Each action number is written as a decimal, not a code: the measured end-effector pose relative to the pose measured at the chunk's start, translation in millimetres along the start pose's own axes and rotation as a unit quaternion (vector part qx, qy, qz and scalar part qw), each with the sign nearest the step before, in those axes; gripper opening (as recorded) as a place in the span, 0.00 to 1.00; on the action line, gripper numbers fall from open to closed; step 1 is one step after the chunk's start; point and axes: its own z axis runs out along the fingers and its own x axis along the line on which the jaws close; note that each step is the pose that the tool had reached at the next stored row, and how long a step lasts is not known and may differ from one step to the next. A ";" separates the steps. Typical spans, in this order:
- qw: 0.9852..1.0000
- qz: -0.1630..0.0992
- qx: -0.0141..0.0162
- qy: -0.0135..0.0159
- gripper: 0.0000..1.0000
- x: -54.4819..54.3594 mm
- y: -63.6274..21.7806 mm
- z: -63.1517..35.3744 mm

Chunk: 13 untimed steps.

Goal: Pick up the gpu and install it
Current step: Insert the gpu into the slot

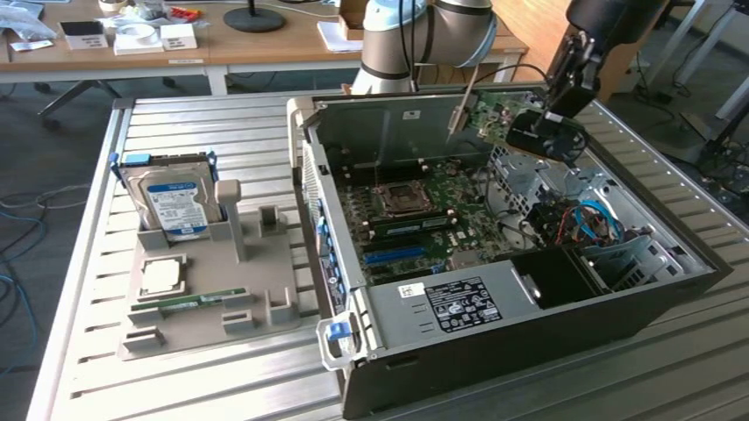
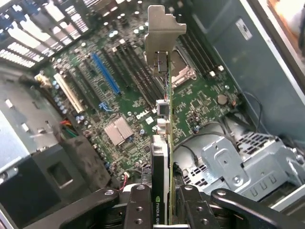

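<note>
pincer [image 2: 162,206] is part-closed on the gpu [image 2: 164,143]. Fingers [image 2: 138,207] clamp both flat faces, solid grip as far as I can see. Card is edge-on in wrist view, silver bracket [image 2: 163,33] at the end away from the pincer.

gpu location: in the air, not seated. Ext view has it up over the far side of the open pc case [image 1: 527,342], toward ext view's right, with the arm [image 1: 585,53] coming down from above. Bracket end points to ext view's left. Card is tilted, well clear of the motherboard [image 1: 427,224], touching no slot.

Wrist view looks down past the card onto the board. Blue slot [image 2: 106,71], cpu socket [image 2: 182,67] and a small silver heatsink [image 2: 117,130] are all visible below it. The card's edge is turned at an angle to the row of long black slots, and I can't tell which slot it sits over.

Rest of the scene: case lies on its side, lid off, on the slatted metal desk [image 1: 199,123]. Gray holder [image 1: 217,272] sits beside the case on ext view's left, w/ hard drive [image 1: 175,206] upright in it, a cpu chip [image 1: 160,276] flat and a memory stick [image 1: 188,303] lying in its groove. All are well apart from the pincer.
</note>
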 end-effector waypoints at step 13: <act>0.993 -0.114 -0.003 0.006 0.27 0.0 0.0 0.5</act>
